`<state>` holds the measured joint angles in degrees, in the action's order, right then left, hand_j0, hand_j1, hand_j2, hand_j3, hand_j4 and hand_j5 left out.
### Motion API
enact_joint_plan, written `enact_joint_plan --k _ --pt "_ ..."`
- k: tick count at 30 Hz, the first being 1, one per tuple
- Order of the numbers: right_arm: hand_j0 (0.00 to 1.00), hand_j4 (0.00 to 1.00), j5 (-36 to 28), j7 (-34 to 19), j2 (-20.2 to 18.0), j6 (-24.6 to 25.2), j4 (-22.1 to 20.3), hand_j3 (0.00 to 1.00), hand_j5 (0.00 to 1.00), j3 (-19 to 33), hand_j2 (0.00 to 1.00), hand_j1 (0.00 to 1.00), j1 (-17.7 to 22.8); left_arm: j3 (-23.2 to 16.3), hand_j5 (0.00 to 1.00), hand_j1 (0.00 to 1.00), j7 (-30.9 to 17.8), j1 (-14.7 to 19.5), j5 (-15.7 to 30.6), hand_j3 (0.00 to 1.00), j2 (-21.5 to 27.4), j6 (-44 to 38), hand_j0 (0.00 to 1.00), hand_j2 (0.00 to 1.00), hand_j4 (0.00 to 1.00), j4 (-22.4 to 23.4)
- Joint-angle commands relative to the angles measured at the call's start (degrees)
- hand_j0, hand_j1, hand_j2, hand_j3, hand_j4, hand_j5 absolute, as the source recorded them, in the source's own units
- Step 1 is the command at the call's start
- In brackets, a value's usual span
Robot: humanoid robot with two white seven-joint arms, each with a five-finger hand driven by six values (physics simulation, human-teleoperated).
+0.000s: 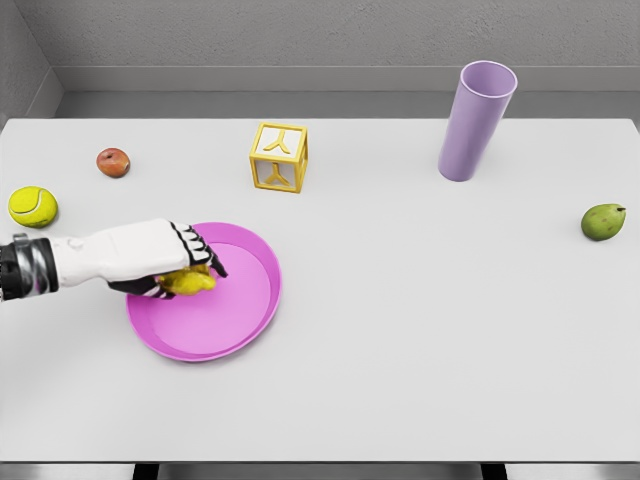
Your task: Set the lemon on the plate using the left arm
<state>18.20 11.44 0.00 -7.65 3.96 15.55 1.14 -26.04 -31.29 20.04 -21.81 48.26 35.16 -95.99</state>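
Head view: left hand is curled around the lemon, holding it right over the plate, upper-left part. Can't tell if it's touching the plate. So carrying looks basically done imo, what's left is letting go and pulling the arm clear.

A wide white table fills most of the view, its near edge running along the bottom. Behind it stands a grey, rough-textured wall with a paler band along its base. At the left, a second wall seems to meet it at a corner. The light is even and soft.
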Motion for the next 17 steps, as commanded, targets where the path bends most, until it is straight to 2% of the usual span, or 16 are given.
enact_joint_plan --k 1,4,5,7,9,11,17 --pt "1.00 1.00 -0.1 0.0 0.0 0.0 0.0 1.00 1.00 0.0 1.00 1.00 0.0 -0.4 1.00 1.00 0.1 0.0 0.4 1.00 -0.4 -0.2 1.00 1.00 1.00 -0.3" --pt "1.00 1.00 -0.1 0.0 0.0 0.0 0.0 1.00 1.00 0.0 1.00 1.00 0.0 0.6 1.00 1.00 0.1 0.5 0.5 1.00 0.0 -0.2 1.00 1.00 1.00 0.0" --pt "1.00 1.00 -0.1 0.0 0.0 0.0 0.0 1.00 1.00 0.0 1.00 1.00 0.0 2.2 1.00 1.00 0.1 0.6 0.5 1.00 0.0 -0.2 1.00 1.00 1.00 1.1" --pt "1.00 1.00 0.0 0.1 0.0 0.0 0.0 1.00 1.00 0.0 1.00 1.00 0.0 5.3 1.00 1.00 0.2 0.5 0.6 1.00 0.2 -0.2 1.00 1.00 1.00 5.1" --pt "1.00 1.00 0.0 0.1 0.0 0.0 0.0 1.00 1.00 0.0 1.00 1.00 0.0 5.7 1.00 1.00 0.4 0.4 2.3 1.00 0.2 -0.2 1.00 1.00 1.00 8.8" --pt "1.00 1.00 -0.1 0.1 0.0 0.0 0.0 1.00 1.00 0.0 1.00 1.00 0.0 8.5 1.00 1.00 0.4 0.3 3.7 1.00 0.2 -0.2 1.00 1.00 1.00 13.2" --pt "1.00 1.00 0.0 0.0 0.0 0.0 0.0 1.00 1.00 0.0 1.00 1.00 0.0 9.4 1.00 1.00 0.1 0.1 4.1 1.00 0.5 -0.2 1.00 1.00 1.00 14.3"
